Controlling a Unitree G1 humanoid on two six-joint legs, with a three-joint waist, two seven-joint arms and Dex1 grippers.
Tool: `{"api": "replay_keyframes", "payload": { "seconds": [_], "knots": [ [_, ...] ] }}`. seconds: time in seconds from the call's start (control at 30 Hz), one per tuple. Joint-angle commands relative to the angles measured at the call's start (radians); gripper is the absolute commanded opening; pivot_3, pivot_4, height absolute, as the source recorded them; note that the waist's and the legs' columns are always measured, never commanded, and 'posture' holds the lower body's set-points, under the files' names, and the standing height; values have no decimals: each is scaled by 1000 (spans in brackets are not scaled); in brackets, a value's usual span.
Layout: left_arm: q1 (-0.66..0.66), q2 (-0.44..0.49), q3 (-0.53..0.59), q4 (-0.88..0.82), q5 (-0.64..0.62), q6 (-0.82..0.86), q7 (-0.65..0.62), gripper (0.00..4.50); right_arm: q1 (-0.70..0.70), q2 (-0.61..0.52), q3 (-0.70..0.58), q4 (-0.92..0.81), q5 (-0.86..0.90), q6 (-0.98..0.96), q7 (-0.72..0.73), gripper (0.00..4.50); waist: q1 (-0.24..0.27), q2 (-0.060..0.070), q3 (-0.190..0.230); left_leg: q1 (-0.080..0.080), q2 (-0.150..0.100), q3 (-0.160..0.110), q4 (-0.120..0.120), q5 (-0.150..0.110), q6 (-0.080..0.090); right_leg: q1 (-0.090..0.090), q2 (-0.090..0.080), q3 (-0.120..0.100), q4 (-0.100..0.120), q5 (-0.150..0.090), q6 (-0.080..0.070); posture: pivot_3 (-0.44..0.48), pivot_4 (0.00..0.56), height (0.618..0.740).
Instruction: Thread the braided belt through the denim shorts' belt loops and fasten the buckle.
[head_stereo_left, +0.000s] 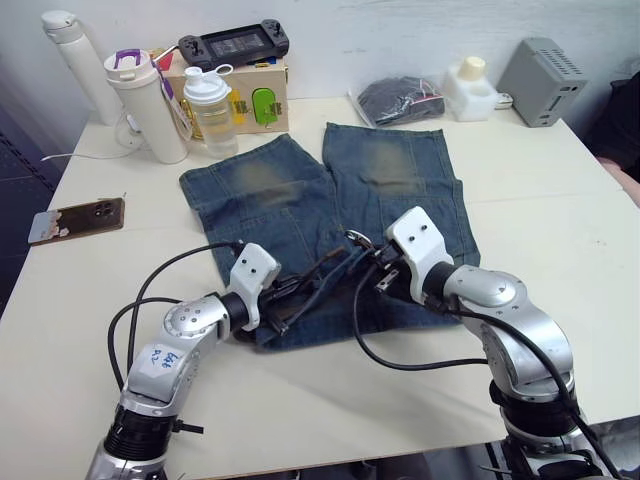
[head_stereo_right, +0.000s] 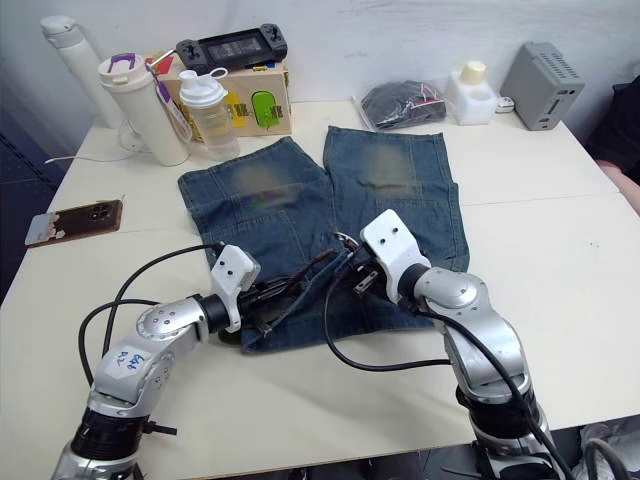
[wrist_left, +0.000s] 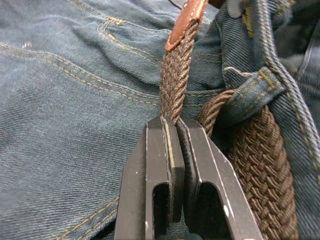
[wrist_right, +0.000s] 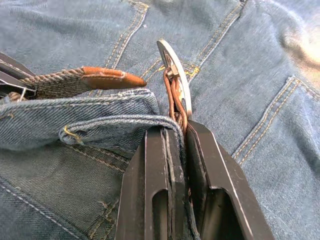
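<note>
Both tools mid-table, pinching braided belt (wrist_left: 175, 75) at denim shorts (head_stereo_left: 300, 200) waistband

Fingers (wrist_right: 165, 150) apparently pinch buckle (wrist_right: 175, 82) over denim shorts (wrist_right: 240, 60).

A cream table (head_stereo_left: 560, 230) is set against a pale wall (head_stereo_left: 400, 25). Dark floor (head_stereo_left: 15, 200) is seen past its left edge. The scene is evenly lit.
</note>
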Motion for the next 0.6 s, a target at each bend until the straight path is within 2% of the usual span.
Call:
{"api": "replay_keyframes", "payload": {
  "seconds": [0.03,0.6],
  "knots": [
    [-6,-11,4,-42,-18,35,17,0,-18,-4,-12,-53,7,4,-40,10,0,0,0,0,0,0,0,0,0,0,0,0,0,0,0,0,150,687],
    [-81,-85,-16,-29,-35,67,35,0,-3,4,19,-54,44,8,-80,10,0,0,0,0,0,0,0,0,0,0,1,0,0,0,0,0,150,687]
  ]
}}
